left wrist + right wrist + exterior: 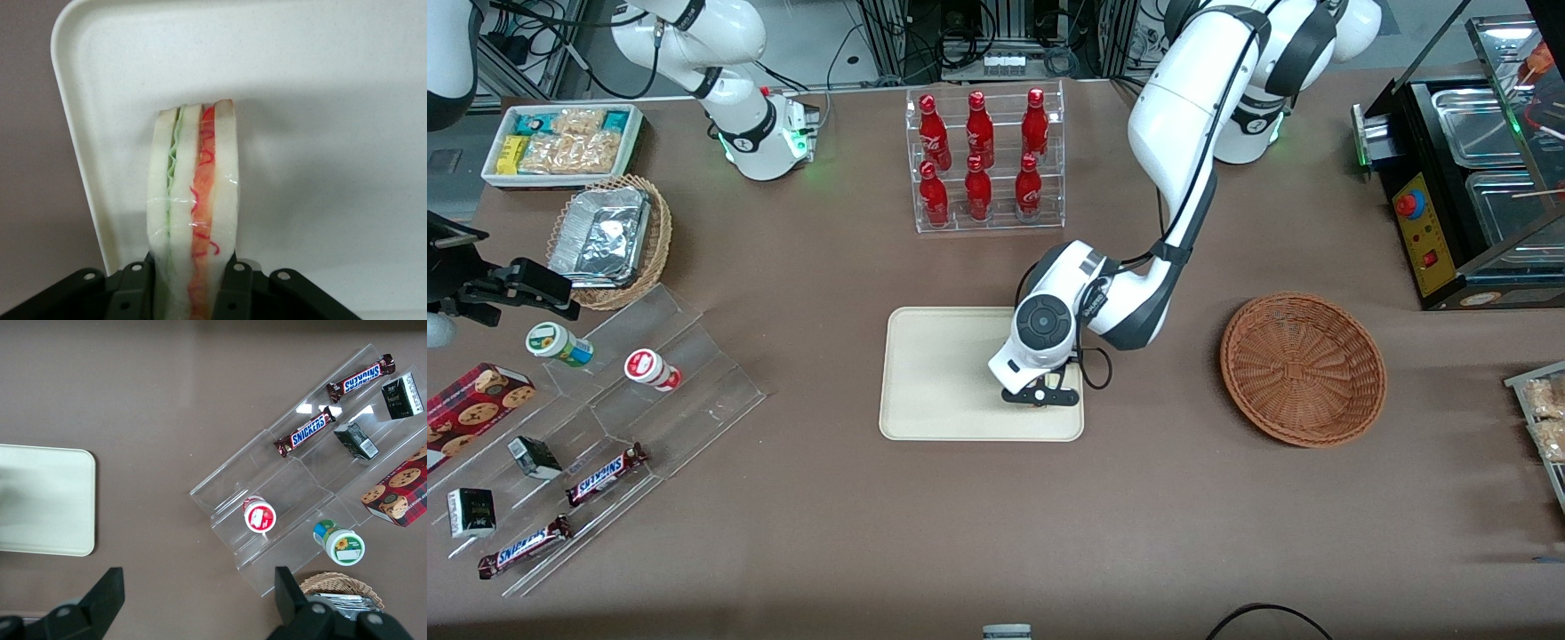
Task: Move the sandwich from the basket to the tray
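Note:
My left gripper [1047,393] hangs low over the cream-beige tray [934,373], at the tray's end nearer the basket and near its front rim. In the left wrist view the gripper [193,283] is shut on the sandwich [195,200], a wedge of pale bread with green and red filling, held edge-on just over the tray [320,100]; whether it touches the tray I cannot tell. In the front view the sandwich is hidden under the hand. The reddish-brown wicker basket [1303,368] stands empty toward the working arm's end of the table.
A clear rack of red bottles [983,160] stands farther from the front camera than the tray. A clear stepped shelf with cups and candy bars [618,418], a tan basket with a foil container [609,238] and a white snack bin [560,142] lie toward the parked arm's end.

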`<state>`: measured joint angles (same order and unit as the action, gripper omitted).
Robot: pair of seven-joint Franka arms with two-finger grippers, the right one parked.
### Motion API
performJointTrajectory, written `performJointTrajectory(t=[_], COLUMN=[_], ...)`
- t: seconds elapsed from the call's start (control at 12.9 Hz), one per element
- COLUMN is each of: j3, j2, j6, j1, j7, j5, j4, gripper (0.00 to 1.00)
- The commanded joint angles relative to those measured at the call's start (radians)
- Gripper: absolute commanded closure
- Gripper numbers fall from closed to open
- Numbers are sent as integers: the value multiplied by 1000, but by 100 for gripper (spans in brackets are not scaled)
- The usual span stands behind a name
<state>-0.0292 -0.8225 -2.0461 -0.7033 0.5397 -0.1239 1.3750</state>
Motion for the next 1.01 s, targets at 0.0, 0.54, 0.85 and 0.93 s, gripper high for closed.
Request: performJointTrajectory(t=[0.0, 0.54, 0.85, 0.93], j3=[-9, -23, -81, -81], j2=[-26, 95, 281, 317], j6=[-13, 32, 200, 228], j1=[-7, 30, 106, 140], j7=[32, 85, 98, 98], j5=[-13, 0, 23, 23], j4=[-34, -27, -22, -20], gripper=[64, 0, 0, 0])
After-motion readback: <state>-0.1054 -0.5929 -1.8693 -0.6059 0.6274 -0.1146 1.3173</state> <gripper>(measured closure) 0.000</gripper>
